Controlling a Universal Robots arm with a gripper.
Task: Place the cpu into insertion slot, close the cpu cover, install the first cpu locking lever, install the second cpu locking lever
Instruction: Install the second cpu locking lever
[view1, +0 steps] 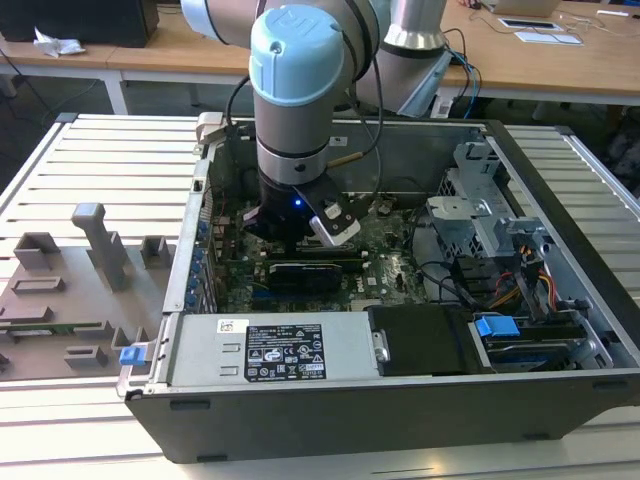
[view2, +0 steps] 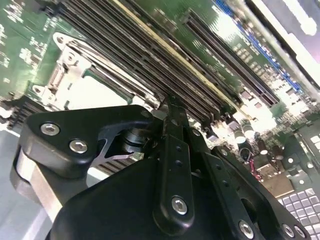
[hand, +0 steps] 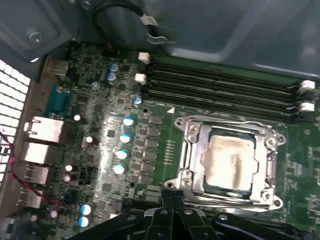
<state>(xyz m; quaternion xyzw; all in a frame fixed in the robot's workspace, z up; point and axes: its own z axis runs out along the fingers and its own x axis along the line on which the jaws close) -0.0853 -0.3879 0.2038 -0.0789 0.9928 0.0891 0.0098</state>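
Observation:
In the first wrist view the cpu (hand: 227, 159) lies flat in the insertion slot (hand: 248, 136), its silver-tan top showing through the window of the cpu cover (hand: 192, 146). The cover rests down over the chip. My gripper (hand: 172, 196) is shut, fingers pressed together with nothing visible between them, and its tips sit right at one corner of the socket frame. In the second wrist view the black gripper (view2: 169, 104) points at the board beside the glaring socket frame (view2: 67, 67). In the exterior view the arm (view1: 295, 110) reaches down into the open computer case (view1: 560, 250).
Long memory slots (hand: 225, 85) run beside the socket, and a row of capacitors (hand: 122, 152) stands on its other side. A grey power supply (view1: 270, 350) lies along the case's front. A drive cage (view1: 480, 210) is at the exterior view's right, a grey fixture tray (view1: 70, 290) at its left.

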